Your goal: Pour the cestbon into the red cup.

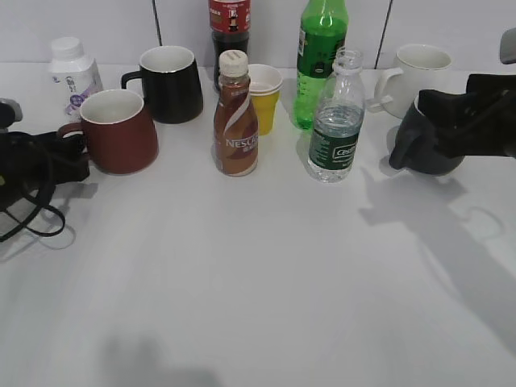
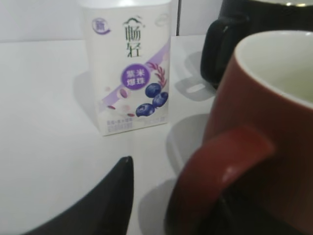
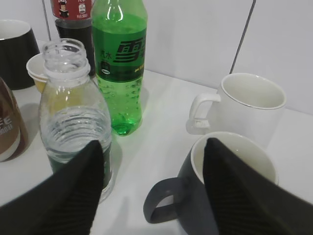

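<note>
Open right gripper, cestbon left; dark grey mug below

Light is bright and even, falling from above and behind the scene, so soft grey shadows spread toward the camera across the white table. The cestbon carries small glints. In the left wrist view the red cup sits blurred and close, while the yogurt bottle behind stays sharper.

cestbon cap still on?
No. In the right wrist view the cestbon shows an open, bare threaded neck with no cap.
</note>
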Robot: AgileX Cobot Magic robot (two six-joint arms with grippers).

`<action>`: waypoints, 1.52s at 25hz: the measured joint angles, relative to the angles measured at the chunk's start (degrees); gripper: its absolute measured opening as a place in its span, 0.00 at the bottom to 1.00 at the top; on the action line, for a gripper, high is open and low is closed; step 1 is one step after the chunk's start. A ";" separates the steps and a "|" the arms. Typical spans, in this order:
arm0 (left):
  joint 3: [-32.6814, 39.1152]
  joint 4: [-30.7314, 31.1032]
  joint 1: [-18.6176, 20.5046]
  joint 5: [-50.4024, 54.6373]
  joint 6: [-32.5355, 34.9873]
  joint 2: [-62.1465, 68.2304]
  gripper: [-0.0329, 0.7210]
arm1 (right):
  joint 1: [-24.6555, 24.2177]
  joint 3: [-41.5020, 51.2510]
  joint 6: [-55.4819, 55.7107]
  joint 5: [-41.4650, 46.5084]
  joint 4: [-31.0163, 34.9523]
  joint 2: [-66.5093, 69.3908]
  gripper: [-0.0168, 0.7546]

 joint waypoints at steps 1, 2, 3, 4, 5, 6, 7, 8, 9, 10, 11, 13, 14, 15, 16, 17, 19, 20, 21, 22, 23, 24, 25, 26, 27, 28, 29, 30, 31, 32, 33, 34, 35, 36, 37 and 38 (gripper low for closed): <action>-0.68 0.00 0.00 -0.10 0.00 0.71 0.44 | 0.00 0.00 0.00 0.00 0.00 0.00 0.65; -1.24 0.00 0.00 -0.57 0.00 1.48 0.44 | 0.00 0.00 0.00 0.00 0.00 0.00 0.65; -1.93 0.00 0.00 -0.99 0.00 2.08 0.44 | 0.00 0.00 0.00 0.00 0.00 0.00 0.65; -2.53 -0.05 0.00 -1.38 0.00 2.69 0.43 | 0.00 0.00 0.00 0.00 0.00 0.00 0.65; -3.00 -0.05 0.00 -1.78 0.00 3.14 0.43 | 0.00 0.00 0.00 0.00 0.00 0.00 0.65; -3.56 -0.05 0.00 -2.18 0.00 3.67 0.41 | 0.00 0.00 0.00 0.00 0.00 0.00 0.64; -4.13 0.00 0.00 -2.42 0.02 4.17 0.39 | 0.00 0.00 0.00 0.00 0.00 0.00 0.64; -4.76 0.17 0.00 -2.74 0.02 4.61 0.37 | 0.00 0.00 0.00 0.00 0.00 0.00 0.64; -5.33 0.42 0.00 -3.03 0.02 5.17 0.35 | 0.00 0.00 0.00 0.00 0.00 0.00 0.64; -5.93 0.95 0.00 -3.17 0.02 5.68 0.34 | 0.00 0.00 0.00 0.00 0.00 0.00 0.64; -6.51 1.54 0.00 -3.27 0.02 6.14 0.32 | 0.00 0.00 0.00 0.00 0.00 0.00 0.64; -7.19 2.65 0.00 -3.78 0.07 6.61 0.28 | 0.00 0.00 0.00 0.00 0.00 0.00 0.64; -7.19 2.95 0.00 -4.29 0.09 6.68 0.25 | 0.00 0.00 0.00 0.00 0.00 0.00 0.64; -7.19 3.25 0.00 -4.44 0.09 6.73 0.22 | 0.00 0.00 0.00 0.00 0.00 0.00 0.64; -7.19 3.52 0.00 -4.81 0.09 6.80 0.18 | 0.00 0.00 0.00 0.00 0.00 0.00 0.64; -7.19 3.83 0.00 -5.16 -0.04 6.87 0.14 | 0.00 0.00 0.00 0.00 0.00 0.00 0.64; -7.19 4.69 0.00 -5.48 0.02 7.06 0.13 | 0.00 0.00 0.00 0.00 0.00 0.00 0.64; -7.19 4.91 0.00 -5.61 0.02 7.06 0.13 | 0.00 0.00 0.00 0.00 0.00 0.00 0.64; -7.19 5.15 0.00 -5.69 0.02 7.06 0.13 | 0.00 0.00 0.00 0.00 0.00 0.00 0.64; -7.19 5.35 0.00 -5.93 0.02 7.12 0.13 | 0.00 0.00 0.00 0.00 -0.08 0.00 0.64; -7.19 5.37 0.00 -6.19 0.02 7.16 0.13 | 0.00 0.00 0.00 0.00 -0.28 0.00 0.64; -7.13 5.49 0.00 -6.60 0.08 7.16 0.13 | 0.00 0.00 0.00 0.00 -0.89 0.00 0.64; -7.00 5.61 0.00 -7.08 0.26 7.16 0.13 | 0.00 0.00 0.00 0.00 -1.79 0.02 0.64; -6.59 5.67 0.00 -7.39 0.47 7.01 0.13 | 0.00 0.00 0.13 -0.06 -3.30 0.07 0.64; -6.12 5.66 0.00 -7.31 0.63 6.45 0.13 | 0.00 0.00 0.89 -0.20 -4.76 0.21 0.64; -5.33 5.67 0.00 -7.24 1.22 5.61 0.13 | 0.00 0.00 1.91 -0.69 -5.76 0.68 0.64; -4.40 5.72 0.00 -7.22 1.88 4.53 0.13 | 0.00 0.00 3.42 -1.59 -6.72 1.42 0.64; -3.43 5.72 0.00 -7.17 2.37 3.47 0.13 | 0.00 0.00 4.98 -2.94 -7.87 2.40 0.64; -2.61 5.72 0.00 -7.17 2.64 2.15 0.13 | 0.00 0.00 5.95 -4.19 -9.33 3.34 0.64; -1.68 5.72 0.00 -7.23 2.85 0.76 0.13 | 0.00 0.00 6.77 -5.99 -10.75 4.59 0.64; -0.71 5.72 0.00 -7.28 2.89 -0.41 0.13 | 0.00 0.00 7.62 -8.25 -12.22 5.96 0.65; 0.07 5.72 0.00 -7.28 2.96 -1.84 0.13 | 0.00 0.00 8.50 -10.07 -13.39 7.15 0.66; 1.01 5.73 0.00 -7.28 2.96 -3.18 0.13 | 0.00 0.00 9.18 -11.91 -14.04 8.56 0.68; 1.91 5.78 0.00 -7.28 3.01 -4.45 0.13 | 0.00 -0.06 9.98 -13.23 -14.53 9.94 0.70; 2.86 5.78 0.00 -7.28 3.01 -5.52 0.13 | 0.00 -0.18 10.73 -13.94 -14.94 11.12 0.72; 3.73 5.78 0.00 -7.28 3.01 -6.78 0.13 | 0.00 -0.42 11.11 -14.36 -15.38 12.58 0.73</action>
